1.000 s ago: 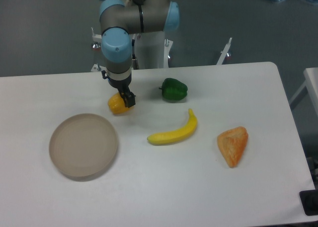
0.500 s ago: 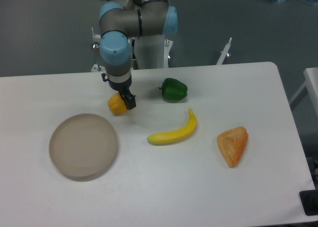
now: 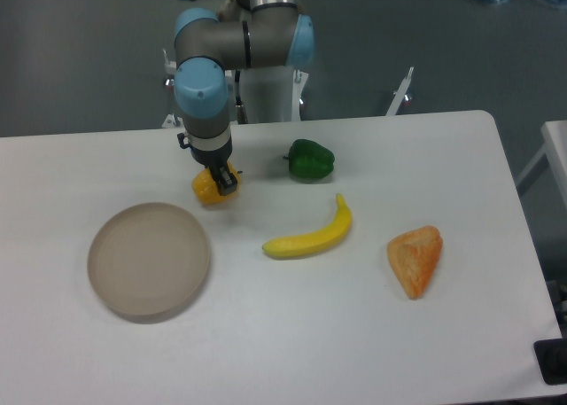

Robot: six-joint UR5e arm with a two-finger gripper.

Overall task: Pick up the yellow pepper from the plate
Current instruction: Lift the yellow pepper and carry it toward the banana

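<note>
The yellow pepper [image 3: 204, 190] sits in my gripper [image 3: 217, 183], above and to the right of the plate [image 3: 149, 260], over the white table. The gripper points down and is shut on the pepper. One dark finger [image 3: 227, 180] shows in front of the pepper's right side; the other is hidden behind it. The beige plate holds nothing. I cannot tell whether the pepper touches the table.
A green pepper [image 3: 310, 159] lies to the right of the gripper. A yellow banana [image 3: 310, 233] lies in the middle of the table. An orange wedge-shaped piece [image 3: 415, 259] lies at the right. The arm's base [image 3: 266, 86] stands at the table's back edge.
The gripper has come down slightly and closed on the yellow pepper. The plate and the other fruits have not moved.
</note>
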